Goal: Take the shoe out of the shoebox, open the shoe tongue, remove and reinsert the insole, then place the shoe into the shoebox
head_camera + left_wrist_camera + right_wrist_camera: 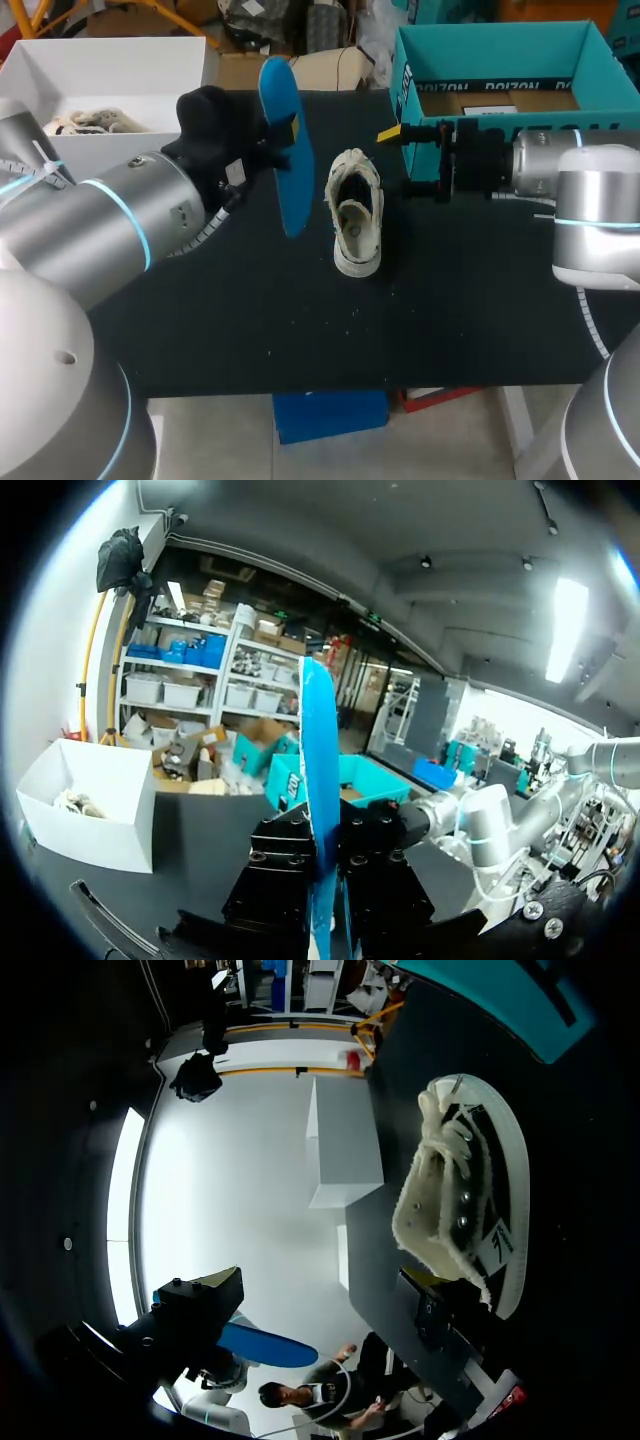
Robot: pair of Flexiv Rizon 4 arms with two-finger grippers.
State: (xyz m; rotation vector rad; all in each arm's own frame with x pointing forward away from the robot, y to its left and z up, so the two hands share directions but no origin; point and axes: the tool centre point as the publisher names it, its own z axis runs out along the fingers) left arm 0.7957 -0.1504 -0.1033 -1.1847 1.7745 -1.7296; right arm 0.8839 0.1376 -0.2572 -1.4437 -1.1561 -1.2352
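Observation:
The blue insole stands on edge in the air above the table's back left, with my left gripper shut on it. In the left wrist view the insole rises straight up between the black fingers. The off-white shoe lies on the black mat, opening upward, just right of the insole. My right gripper hovers open beside the shoe's right side, holding nothing. From the right wrist the shoe lies ahead of one finger, and the insole shows farther off. The teal shoebox stands open at the back right.
A white open box with pale items inside stands at the back left. The black mat covers the table toward the front edge. My right arm shows beyond the insole in the left wrist view.

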